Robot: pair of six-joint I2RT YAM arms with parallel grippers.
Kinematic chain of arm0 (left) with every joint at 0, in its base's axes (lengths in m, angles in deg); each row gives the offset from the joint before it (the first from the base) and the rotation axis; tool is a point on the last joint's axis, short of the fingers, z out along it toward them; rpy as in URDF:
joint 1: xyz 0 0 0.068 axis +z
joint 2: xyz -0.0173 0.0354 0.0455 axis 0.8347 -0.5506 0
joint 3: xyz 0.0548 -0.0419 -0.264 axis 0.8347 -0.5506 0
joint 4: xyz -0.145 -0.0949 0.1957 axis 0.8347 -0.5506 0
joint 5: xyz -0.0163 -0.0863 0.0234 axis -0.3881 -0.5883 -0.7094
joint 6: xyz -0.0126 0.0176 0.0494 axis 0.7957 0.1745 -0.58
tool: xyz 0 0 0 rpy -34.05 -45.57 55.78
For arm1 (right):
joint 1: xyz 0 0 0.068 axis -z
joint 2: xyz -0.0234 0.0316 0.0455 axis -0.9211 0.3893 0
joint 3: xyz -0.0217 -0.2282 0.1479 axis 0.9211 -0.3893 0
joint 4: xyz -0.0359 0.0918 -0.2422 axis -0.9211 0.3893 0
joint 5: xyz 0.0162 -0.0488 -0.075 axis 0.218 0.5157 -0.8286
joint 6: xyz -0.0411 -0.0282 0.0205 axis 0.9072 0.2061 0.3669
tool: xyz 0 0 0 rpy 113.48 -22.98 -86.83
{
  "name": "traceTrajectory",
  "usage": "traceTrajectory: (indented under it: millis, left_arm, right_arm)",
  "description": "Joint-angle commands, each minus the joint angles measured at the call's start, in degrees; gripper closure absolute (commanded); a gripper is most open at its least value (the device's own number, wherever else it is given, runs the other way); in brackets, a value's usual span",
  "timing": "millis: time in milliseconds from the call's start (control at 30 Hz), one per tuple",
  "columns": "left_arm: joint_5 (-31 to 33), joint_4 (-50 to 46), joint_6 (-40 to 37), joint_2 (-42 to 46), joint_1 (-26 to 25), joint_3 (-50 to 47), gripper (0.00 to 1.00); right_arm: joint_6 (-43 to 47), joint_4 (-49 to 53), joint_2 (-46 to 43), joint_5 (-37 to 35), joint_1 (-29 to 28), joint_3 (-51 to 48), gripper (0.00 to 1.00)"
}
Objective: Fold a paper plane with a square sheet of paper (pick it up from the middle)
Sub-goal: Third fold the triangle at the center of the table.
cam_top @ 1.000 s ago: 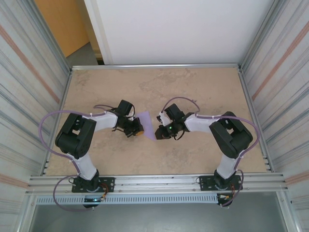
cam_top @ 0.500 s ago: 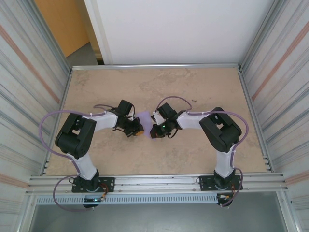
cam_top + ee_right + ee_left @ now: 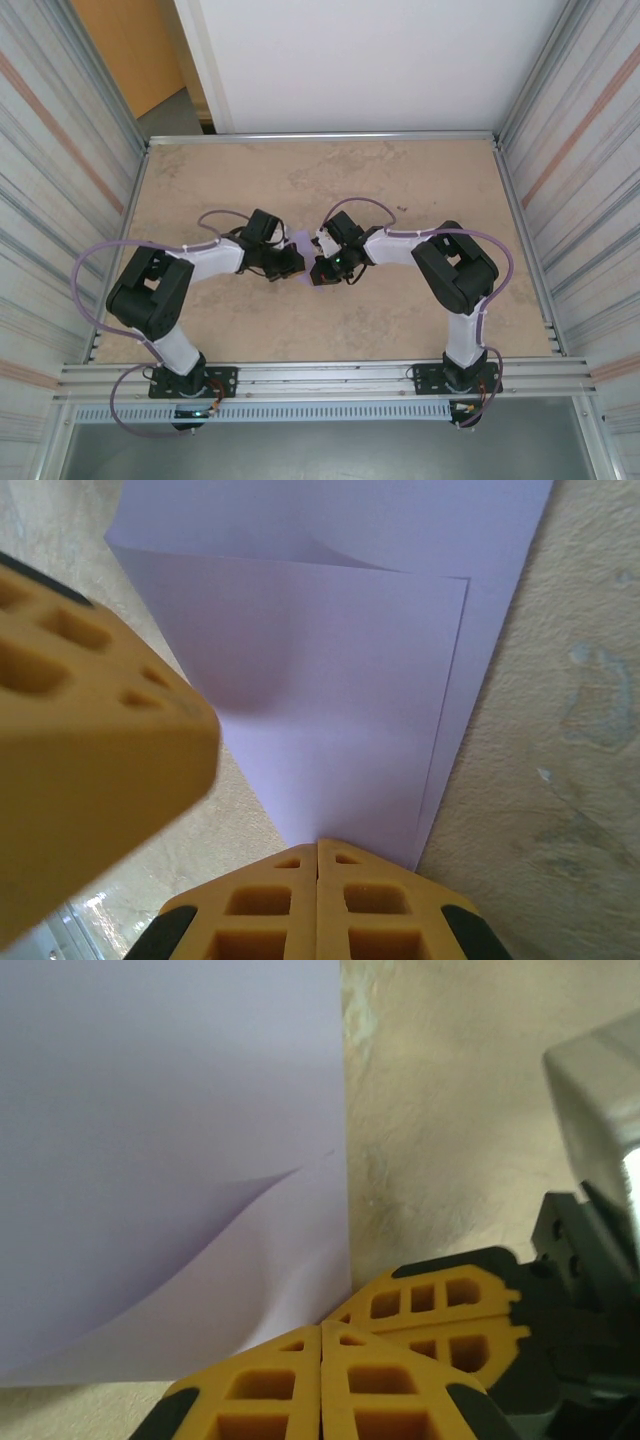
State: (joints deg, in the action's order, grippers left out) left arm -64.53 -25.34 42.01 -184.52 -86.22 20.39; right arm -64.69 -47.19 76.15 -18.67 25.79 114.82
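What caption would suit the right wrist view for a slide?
Right gripper shut on a corner of the lavender sheet, one layer folded over another.

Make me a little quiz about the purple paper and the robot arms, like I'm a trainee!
1. True or false: the thin lavender square paper sheet lies flat and unfolded.
2. Where is the sheet? A) between the left jaws and right jaws; B) at the table's far edge; C) at the table's near edge.
3. Are the right jaws open or shut?
Key: 1 false, one layer is folded over another; 2 A; 3 shut.
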Motion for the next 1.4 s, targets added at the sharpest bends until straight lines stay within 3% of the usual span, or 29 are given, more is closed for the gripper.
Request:
traceTrajectory:
  millis: [0, 167, 500, 1000, 1200, 1367]
  left_arm:
    - [0.90, 3.08, -2.70, 0.45, -0.75, -1.41, 0.91]
    - [1.25, 4.32, -3.32, -1.48, -0.87, -1.85, 0.91]
    - [6.90, -2.08, -6.87, -4.35, 1.20, -0.64, 0.92]
    - [7.16, -2.65, -11.35, -3.19, 13.46, -2.06, 0.91]
    - [5.92, -4.60, -10.73, 1.88, 14.61, -0.86, 0.91]
    - [3.80, -2.00, -5.04, 8.69, 14.19, -3.63, 0.85]
  right_arm:
    - [-0.48, 4.56, 2.54, -3.59, -0.35, -0.25, 0.99]
    - [-0.88, 4.93, 2.85, -3.74, -0.31, -0.41, 0.99]
    - [0.18, 7.33, 3.16, -8.98, -0.56, -1.69, 0.99]
    - [0.76, 7.36, 1.37, -8.22, 1.31, -3.23, 0.98]
    - [-1.37, 3.38, -1.71, -2.73, 1.31, 0.15, 0.92]
    - [-5.96, -1.64, -5.68, -0.62, 1.38, 1.52, 0.82]
